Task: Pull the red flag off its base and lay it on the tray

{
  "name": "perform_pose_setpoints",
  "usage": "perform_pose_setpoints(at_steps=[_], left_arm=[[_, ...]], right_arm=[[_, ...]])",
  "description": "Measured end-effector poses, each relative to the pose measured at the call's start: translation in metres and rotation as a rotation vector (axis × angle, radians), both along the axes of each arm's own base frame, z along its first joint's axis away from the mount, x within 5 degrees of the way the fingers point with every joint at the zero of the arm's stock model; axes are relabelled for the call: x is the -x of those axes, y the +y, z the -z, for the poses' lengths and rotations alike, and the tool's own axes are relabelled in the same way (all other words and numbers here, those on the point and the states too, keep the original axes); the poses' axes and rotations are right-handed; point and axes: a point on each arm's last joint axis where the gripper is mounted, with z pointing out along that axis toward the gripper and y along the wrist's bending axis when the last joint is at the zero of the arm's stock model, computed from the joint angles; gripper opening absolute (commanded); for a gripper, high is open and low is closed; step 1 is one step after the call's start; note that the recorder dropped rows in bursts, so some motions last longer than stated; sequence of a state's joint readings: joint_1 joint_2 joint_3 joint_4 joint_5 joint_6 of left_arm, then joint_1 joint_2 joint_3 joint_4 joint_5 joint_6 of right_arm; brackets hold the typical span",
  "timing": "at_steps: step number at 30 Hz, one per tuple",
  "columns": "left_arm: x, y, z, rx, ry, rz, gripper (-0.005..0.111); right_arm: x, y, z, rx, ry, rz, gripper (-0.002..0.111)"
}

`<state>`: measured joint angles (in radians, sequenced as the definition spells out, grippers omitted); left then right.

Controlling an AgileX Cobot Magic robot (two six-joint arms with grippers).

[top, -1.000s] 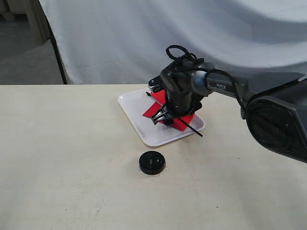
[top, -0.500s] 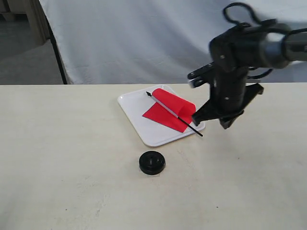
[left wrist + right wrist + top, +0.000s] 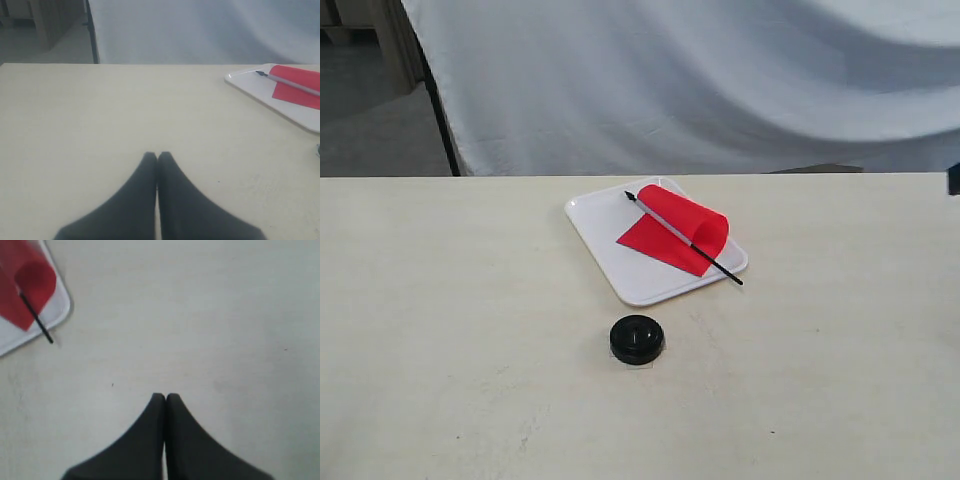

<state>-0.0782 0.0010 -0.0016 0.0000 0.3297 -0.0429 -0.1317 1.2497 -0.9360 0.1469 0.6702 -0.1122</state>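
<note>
The red flag (image 3: 672,228), its cloth curling over a thin pole, is lying across the flat white tray (image 3: 610,250) near the matte counter's (image 3: 470,350) far edge. The round black base (image 3: 637,339) is sitting apart, frontward. The left gripper (image 3: 158,155) and right gripper (image 3: 165,396) are hovering, tapered jaws pressed together.

Left tool (image 3: 158,156): two dark fingers (image 3: 132,205) pressed flat together to the tips, nothing between them. Held low over the worktop (image 3: 100,125), aimed toward its far edge.

Right tool (image 3: 165,397): fingers likewise closed tip to tip, empty. Angled steeply down at the worktop.
</note>
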Motion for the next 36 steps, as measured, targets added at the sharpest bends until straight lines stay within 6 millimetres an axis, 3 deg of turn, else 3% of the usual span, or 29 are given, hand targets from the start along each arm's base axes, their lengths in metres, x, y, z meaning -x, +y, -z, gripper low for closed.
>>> perform_pose_setpoints(at_steps=[6, 13, 19, 26, 36], left_arm=[[0.000, 0.000, 0.000, 0.000, 0.000, 0.000, 0.000], [0.000, 0.000, 0.000, 0.000, 0.000, 0.000, 0.000], [0.000, 0.000, 0.000, 0.000, 0.000, 0.000, 0.000], [0.000, 0.000, 0.000, 0.000, 0.000, 0.000, 0.000], [0.000, 0.000, 0.000, 0.000, 0.000, 0.000, 0.000]], right_arm=[[0.065, 0.002, -0.013, 0.033, -0.357, 0.070, 0.000], [0.137, 0.022, -0.003, 0.047, -0.728, 0.005, 0.000], [0.186, 0.028, 0.001, 0.040, -1.022, -0.051, 0.000], [0.218, 0.027, -0.002, 0.071, -1.213, -0.062, 0.000], [0.221, 0.027, -0.003, 0.072, -1.239, -0.059, 0.000]])
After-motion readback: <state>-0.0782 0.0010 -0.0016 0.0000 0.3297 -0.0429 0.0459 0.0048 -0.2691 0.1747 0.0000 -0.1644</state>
